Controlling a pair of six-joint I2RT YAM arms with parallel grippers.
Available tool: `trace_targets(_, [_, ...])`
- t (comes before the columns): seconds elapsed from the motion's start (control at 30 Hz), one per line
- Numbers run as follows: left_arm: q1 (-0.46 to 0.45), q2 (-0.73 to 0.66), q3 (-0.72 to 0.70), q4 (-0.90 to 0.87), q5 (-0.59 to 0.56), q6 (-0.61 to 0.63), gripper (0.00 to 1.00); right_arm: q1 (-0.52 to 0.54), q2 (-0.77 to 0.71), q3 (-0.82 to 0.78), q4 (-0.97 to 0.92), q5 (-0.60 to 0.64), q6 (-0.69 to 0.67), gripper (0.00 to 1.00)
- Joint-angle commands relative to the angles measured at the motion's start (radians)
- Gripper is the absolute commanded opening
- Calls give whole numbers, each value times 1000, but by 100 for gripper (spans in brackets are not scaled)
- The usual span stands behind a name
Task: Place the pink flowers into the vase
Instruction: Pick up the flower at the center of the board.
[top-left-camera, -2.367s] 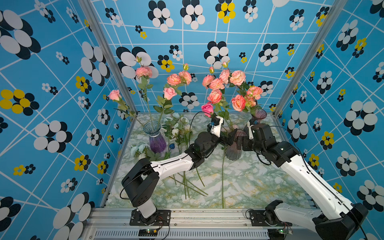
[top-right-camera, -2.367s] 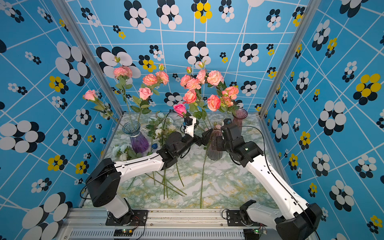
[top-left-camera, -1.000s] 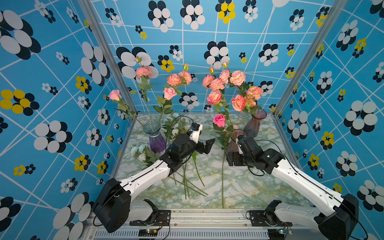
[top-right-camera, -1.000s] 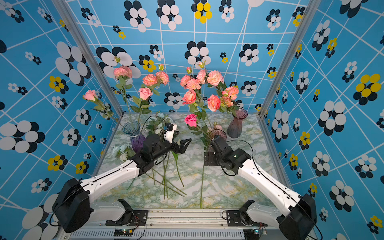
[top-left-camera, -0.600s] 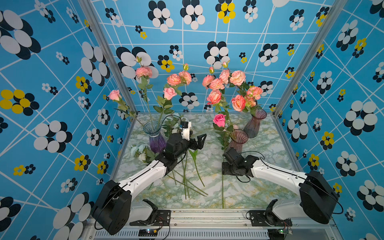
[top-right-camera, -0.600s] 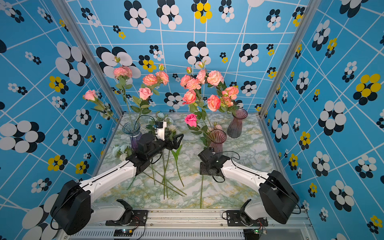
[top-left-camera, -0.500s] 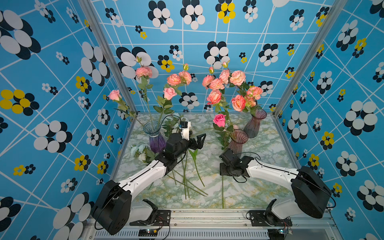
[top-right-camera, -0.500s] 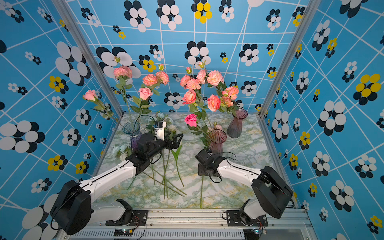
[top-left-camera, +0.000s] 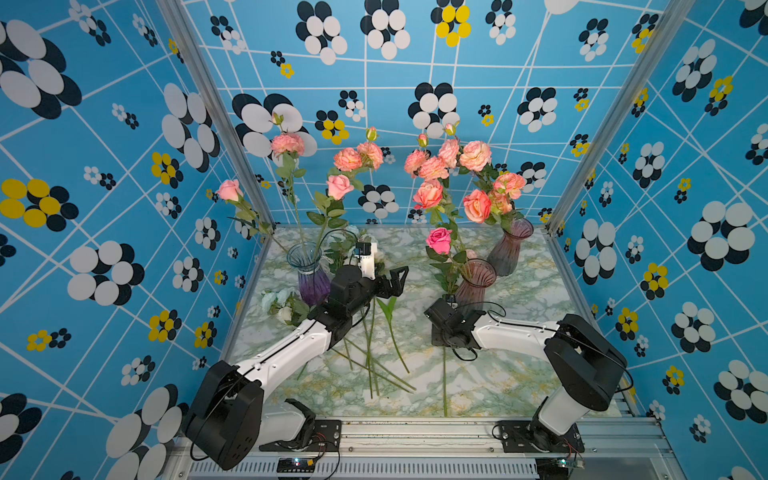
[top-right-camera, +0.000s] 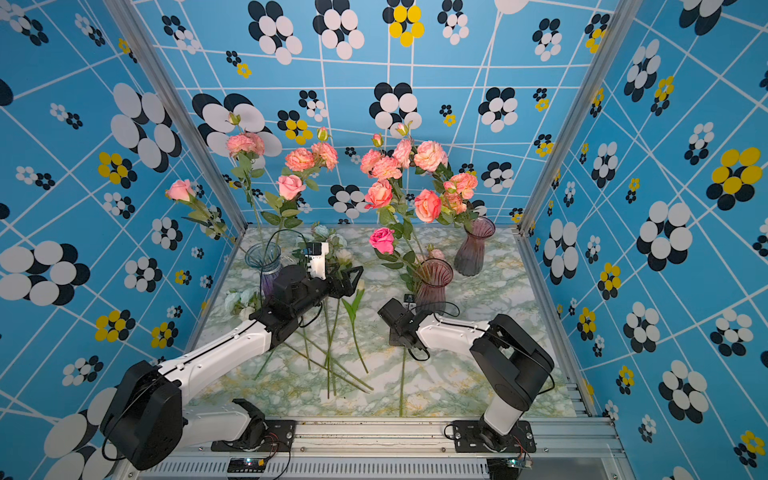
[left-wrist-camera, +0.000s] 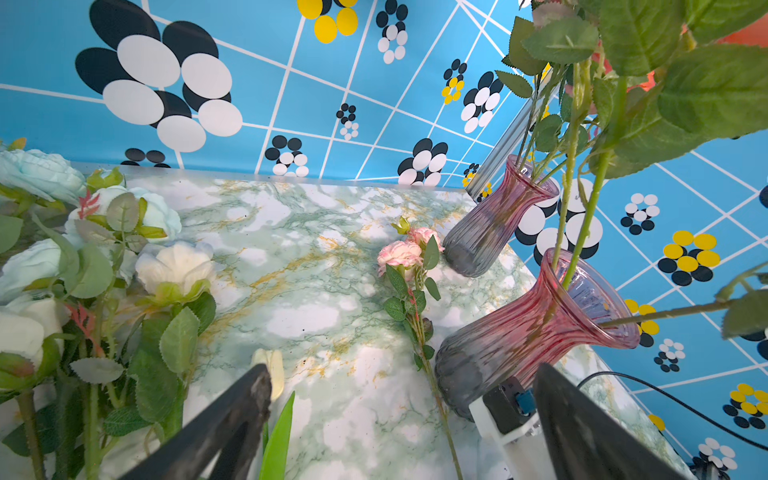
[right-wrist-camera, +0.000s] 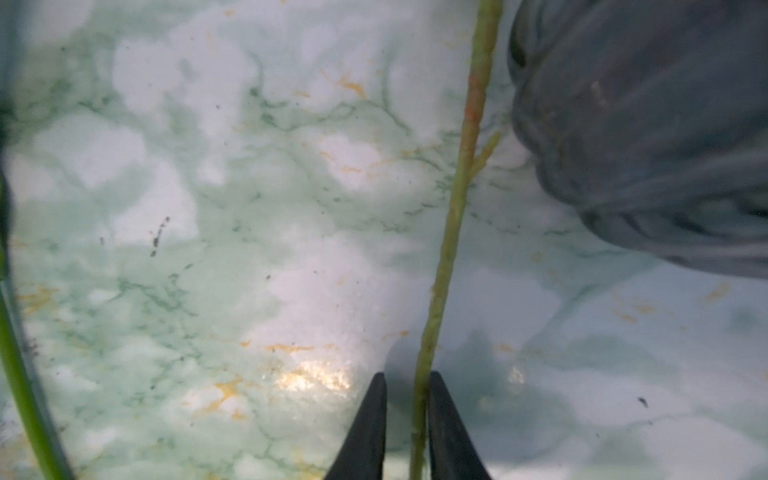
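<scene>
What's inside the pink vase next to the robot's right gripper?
Green flower stems stand in the pink vase, poking out over its rim. Its tinted ribbed glass hides where they end.

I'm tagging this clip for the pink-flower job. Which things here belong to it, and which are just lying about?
Job: loose pink flower; its stem; right gripper around that stem; near vase, far vase, blue vase; pink flowers already in them.
Lying about: white flowers; tulip; open left gripper.
</scene>
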Motion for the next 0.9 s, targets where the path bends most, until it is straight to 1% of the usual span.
trace_targets(0.0, [15,15,22,-1,46,-43,99,7,29,20,-63,52,-22,8])
trace_targets(0.03, [17,23,24,-3,55,-50,100,6,23,33,-78,62,-37,3])
trace_targets(0.07, [18,31,26,-7,61,-62,100,8,13,46,-93,73,-56,0])
trace_targets(0.13, [27,54,38,-24,88,-94,100,7,-16,67,-110,88,-97,0])
trace_targets(0.2, [46,92,47,-8,164,-153,100,8,-58,77,-108,88,-148,0])
trace_targets(0.43, [61,228,62,142,385,-339,98,8,-183,117,-74,29,-292,0])
trace_targets(0.57, [59,330,65,326,488,-479,93,7,-213,150,-58,-22,-347,0])
trace_targets(0.67, [53,378,74,397,519,-521,90,9,-214,174,-58,-44,-374,0])
trace_targets(0.87, [46,423,94,414,506,-524,84,35,-229,180,-24,-99,-420,0])
